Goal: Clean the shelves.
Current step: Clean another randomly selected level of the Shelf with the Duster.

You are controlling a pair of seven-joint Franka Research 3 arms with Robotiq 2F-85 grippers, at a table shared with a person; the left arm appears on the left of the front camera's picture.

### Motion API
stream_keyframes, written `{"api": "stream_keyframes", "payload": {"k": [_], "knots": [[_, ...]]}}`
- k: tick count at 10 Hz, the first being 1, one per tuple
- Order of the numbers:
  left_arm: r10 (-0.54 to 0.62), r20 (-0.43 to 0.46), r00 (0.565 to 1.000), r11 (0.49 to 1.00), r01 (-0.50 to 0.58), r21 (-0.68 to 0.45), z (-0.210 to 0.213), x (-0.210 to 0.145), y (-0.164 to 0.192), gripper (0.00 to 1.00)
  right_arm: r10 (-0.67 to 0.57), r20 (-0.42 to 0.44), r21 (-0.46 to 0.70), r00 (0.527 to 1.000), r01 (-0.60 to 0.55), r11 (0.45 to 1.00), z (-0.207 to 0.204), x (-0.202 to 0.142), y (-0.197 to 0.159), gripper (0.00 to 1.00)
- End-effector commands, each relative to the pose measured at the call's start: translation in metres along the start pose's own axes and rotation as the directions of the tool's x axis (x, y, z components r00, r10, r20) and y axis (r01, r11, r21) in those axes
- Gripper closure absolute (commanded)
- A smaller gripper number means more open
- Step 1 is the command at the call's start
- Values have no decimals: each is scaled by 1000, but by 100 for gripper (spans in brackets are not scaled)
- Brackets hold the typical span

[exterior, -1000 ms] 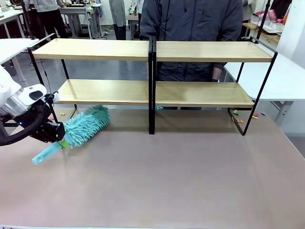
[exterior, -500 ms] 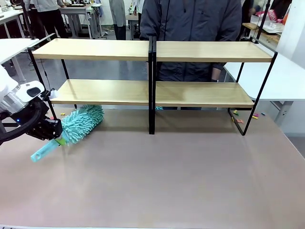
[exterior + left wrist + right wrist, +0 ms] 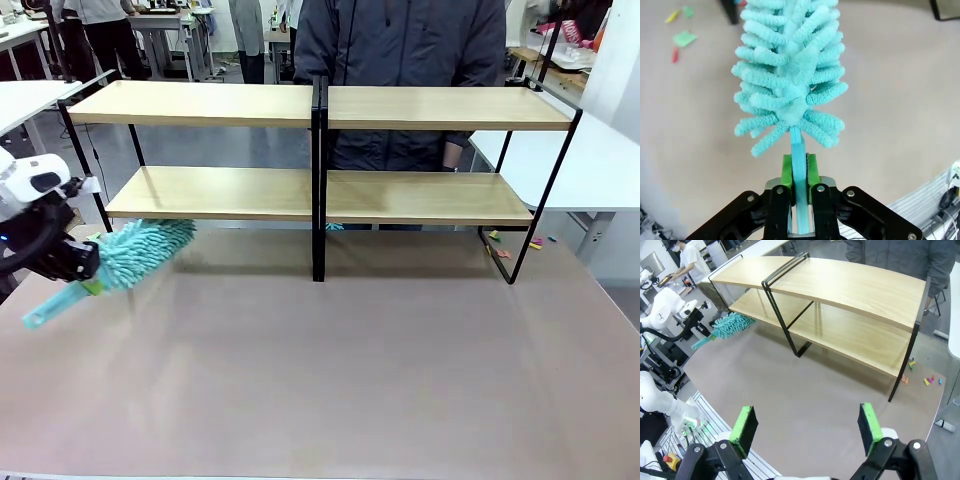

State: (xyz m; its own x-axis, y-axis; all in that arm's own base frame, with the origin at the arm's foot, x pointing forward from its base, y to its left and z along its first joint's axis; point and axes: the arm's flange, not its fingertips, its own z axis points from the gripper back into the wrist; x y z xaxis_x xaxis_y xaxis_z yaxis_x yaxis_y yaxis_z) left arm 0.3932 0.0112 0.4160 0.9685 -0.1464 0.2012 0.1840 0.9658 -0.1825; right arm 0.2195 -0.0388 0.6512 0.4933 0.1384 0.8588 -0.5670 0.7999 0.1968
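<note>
The shelves (image 3: 320, 195) stand across the far half of the table, two light wooden boards on a black frame with a central upright; they also appear in the right wrist view (image 3: 840, 295). My left gripper (image 3: 88, 272) is at the table's left edge, shut on the handle of a teal fluffy duster (image 3: 145, 248). The duster's head points toward the lower shelf's left end, just beneath it. The left wrist view has the green pads (image 3: 786, 170) clamped on the duster (image 3: 790, 75) handle above the tabletop. My right gripper (image 3: 807, 427) hangs open high over the table, with nothing between its fingers.
A person in a dark jacket (image 3: 400, 50) stands behind the shelves. Small coloured scraps (image 3: 500, 250) lie by the rack's right foot, and more lie near the duster (image 3: 684, 37). White tables (image 3: 600, 160) flank both sides. The brown tabletop (image 3: 350, 370) in front is bare.
My left gripper has drawn the duster leftward and slightly up, so its head has slid along below the lower shelf's left part toward the table's left edge.
</note>
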Motion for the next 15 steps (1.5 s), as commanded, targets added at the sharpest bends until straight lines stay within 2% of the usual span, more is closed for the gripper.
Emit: {"api": "stream_keyframes", "payload": {"k": [1,4,5,6,8,10,11,12,13,14,15], "knots": [[5,-24,1000,998,-3,58,-7,-76,-16,87,3,6,14,1000,-3,1000,0,0,0,0],[-48,-116,992,998,53,43,-19,-79,-27,87,3,6,14,1000,-3,1000,0,0,0,0],[-19,-108,994,996,28,86,-24,-81,-31,87,3,6,14,1000,-3,1000,0,0,0,0],[-25,-130,991,992,41,121,-25,-83,-35,87,3,6,14,1000,-3,1000,0,0,0,0],[-29,-122,992,983,50,176,-26,-87,-37,87,3,6,14,1000,-3,1000,0,0,0,0],[-47,-189,981,964,95,250,-30,-92,-37,87,3,6,14,1000,-3,1000,0,0,0,0],[-30,-182,983,955,81,284,-31,-93,-36,87,3,6,14,1000,-3,1000,0,0,0,0],[25,-114,993,926,20,376,-32,-93,-38,87,3,6,14,1000,-3,1000,0,0,0,0],[27,-81,996,891,12,453,-32,-97,-42,87,3,6,14,1000,-3,1000,0,0,0,0],[-9,-80,997,862,48,505,-29,-102,-47,87,3,6,14,1000,-3,1000,0,0,0,0],[-26,-116,993,829,86,552,-26,-109,-51,87,3,6,14,1000,-3,1000,0,0,0,0]]}}
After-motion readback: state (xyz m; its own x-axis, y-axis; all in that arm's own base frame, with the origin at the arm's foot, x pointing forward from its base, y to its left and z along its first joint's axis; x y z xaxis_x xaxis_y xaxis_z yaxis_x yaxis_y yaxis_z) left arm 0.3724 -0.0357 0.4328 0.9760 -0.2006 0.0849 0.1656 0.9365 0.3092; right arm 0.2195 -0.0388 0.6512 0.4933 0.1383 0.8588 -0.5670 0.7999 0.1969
